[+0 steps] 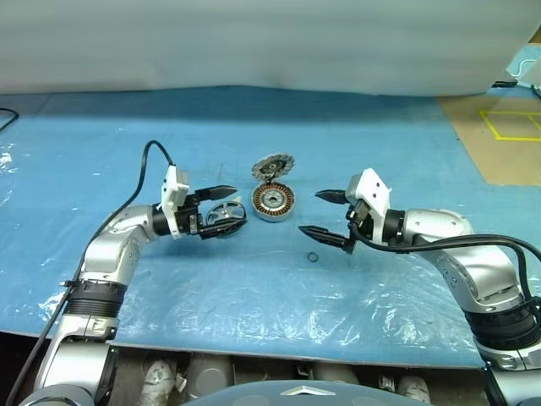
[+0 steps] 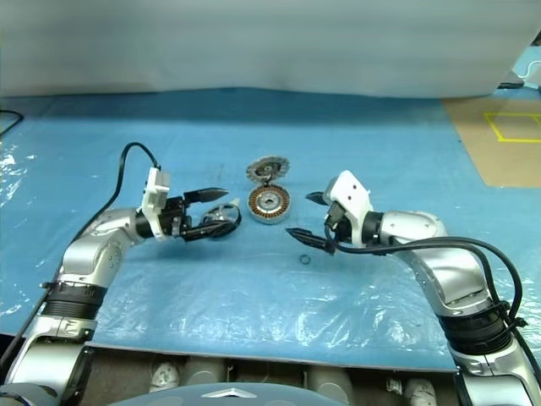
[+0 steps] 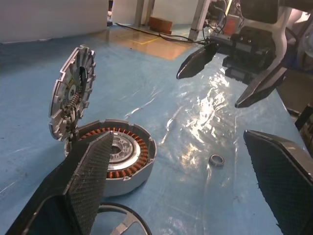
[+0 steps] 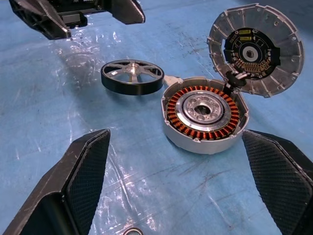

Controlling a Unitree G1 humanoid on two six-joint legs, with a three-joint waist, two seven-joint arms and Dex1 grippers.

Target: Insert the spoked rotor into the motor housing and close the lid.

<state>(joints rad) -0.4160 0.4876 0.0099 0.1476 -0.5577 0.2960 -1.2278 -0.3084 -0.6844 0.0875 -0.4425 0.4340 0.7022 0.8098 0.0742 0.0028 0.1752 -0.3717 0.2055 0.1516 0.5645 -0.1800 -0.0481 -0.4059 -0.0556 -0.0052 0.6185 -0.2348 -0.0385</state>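
The motor housing (image 1: 273, 203) sits on the blue sheet with its copper windings showing. Its lid (image 1: 273, 166), toothed at the rim, stands tilted up at the housing's far edge, inner face toward me. To the housing's left lies the spoked rotor (image 4: 132, 76), flat on the sheet. My left gripper (image 1: 223, 210) is open and hovers well above the rotor without touching it, pointing toward the housing. On the housing's right, my right gripper (image 1: 327, 216) is open and empty, well above the sheet and pointing at the housing.
A tiny black ring (image 1: 312, 256) lies on the sheet in front of the housing, below the right gripper. The crinkled blue plastic sheet (image 1: 254, 296) covers the table to its front edge. A brown board (image 1: 499, 135) with yellow tape lies at the far right.
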